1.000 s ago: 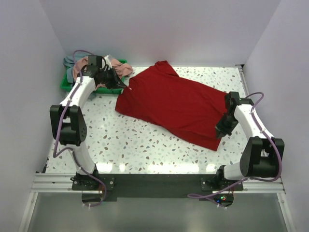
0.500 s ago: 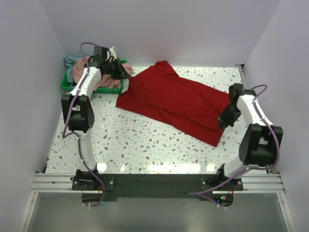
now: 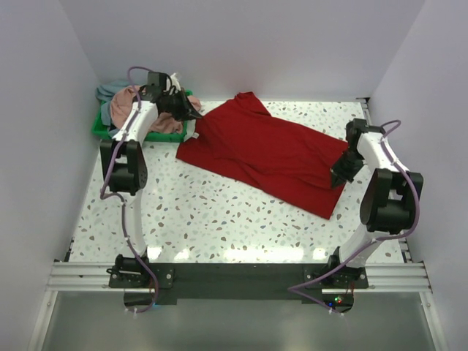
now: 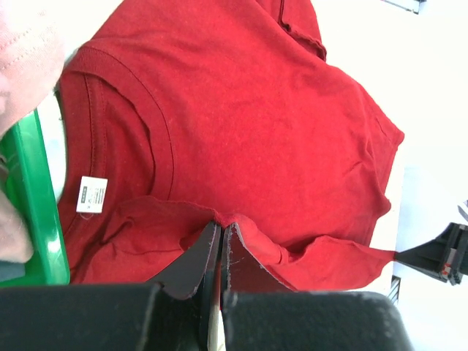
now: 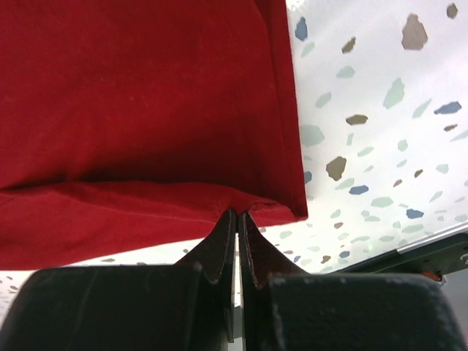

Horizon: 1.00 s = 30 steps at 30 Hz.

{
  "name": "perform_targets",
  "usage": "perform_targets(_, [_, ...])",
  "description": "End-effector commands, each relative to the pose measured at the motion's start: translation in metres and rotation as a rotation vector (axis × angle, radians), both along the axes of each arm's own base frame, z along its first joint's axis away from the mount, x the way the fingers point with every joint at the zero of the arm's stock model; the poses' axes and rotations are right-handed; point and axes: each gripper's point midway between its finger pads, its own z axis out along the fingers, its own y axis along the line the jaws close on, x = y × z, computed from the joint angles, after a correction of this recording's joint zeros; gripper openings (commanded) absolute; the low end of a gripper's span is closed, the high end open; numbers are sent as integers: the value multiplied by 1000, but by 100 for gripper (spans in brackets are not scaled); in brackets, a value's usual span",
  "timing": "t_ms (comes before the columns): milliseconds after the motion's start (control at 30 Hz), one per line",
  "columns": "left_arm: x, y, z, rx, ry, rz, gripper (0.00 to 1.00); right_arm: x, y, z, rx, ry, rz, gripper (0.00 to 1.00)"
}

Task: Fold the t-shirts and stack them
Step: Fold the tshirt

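Observation:
The bright red t-shirt lies spread across the table, neck toward the far left, hem toward the right. My left gripper is shut on its shoulder edge near the collar; the left wrist view shows the pinch with the red shirt and its white neck label below. My right gripper is shut on the hem at the right side, lifted and folded over; the right wrist view shows that pinch on the red shirt. The dusty pink shirt and the grey-blue shirt lie in the tray.
A green tray stands at the far left corner; its rim also shows in the left wrist view. The speckled table ends at white walls on three sides. A metal rail runs along the near edge.
Both arms have sunk slightly and drawn toward the back. The red shirt's near edge has been pulled away from the front, its right hem folded over.

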Motion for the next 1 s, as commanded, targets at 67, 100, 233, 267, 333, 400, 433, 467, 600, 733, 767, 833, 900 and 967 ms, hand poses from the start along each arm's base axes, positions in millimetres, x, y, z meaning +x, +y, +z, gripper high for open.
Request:
perform_targets(67, [24, -7, 19, -47, -84, 7, 0, 22, -12, 3, -29, -34, 19, 0])
perform_targets(100, [26, -8, 19, -51, -90, 6, 0, 24, -14, 5, -33, -37, 18, 0])
perform_targets(233, [33, -10, 20, -69, -109, 18, 0, 29, -20, 4, -40, -39, 12, 0])
perform_targets(267, [35, -10, 21, -69, -119, 19, 0, 29, -22, 4, -39, -39, 4, 0])
perform_targets(333, [37, -9, 19, -71, -120, 26, 0, 34, -24, 5, -39, -53, 3, 0])
perform_targets(400, [38, -11, 15, -75, -119, 22, 0, 37, -26, 4, -38, -54, 3, 0])
perform_targets(433, [39, -12, 13, -79, -114, 22, 0, 37, -27, 3, -37, -48, 4, 0])
perform_targets(467, [39, -13, 13, -83, -116, 18, 0, 37, -28, 2, -38, -44, 6, 0])
perform_targets(600, [41, -15, 4, -82, -104, 21, 0, 37, -32, 0, -46, -36, 14, 0])
perform_targets(733, [44, -18, -1, -87, -102, 31, 0, 39, -34, -7, -42, -29, 19, 0])
perform_targets(767, [47, -18, -1, -89, -112, 34, 0, 39, -35, -8, -40, -26, 16, 0])
perform_targets(833, [51, -19, 1, -93, -125, 41, 4, 43, -37, -9, -40, -32, 16, 0])
perform_targets(900, [56, -20, 4, -90, -148, 43, 25, 48, -40, -7, -44, -42, 16, 0])
perform_targets(967, [58, -25, 9, -88, -173, 33, 42, 49, -42, -8, -41, -39, 16, 6])
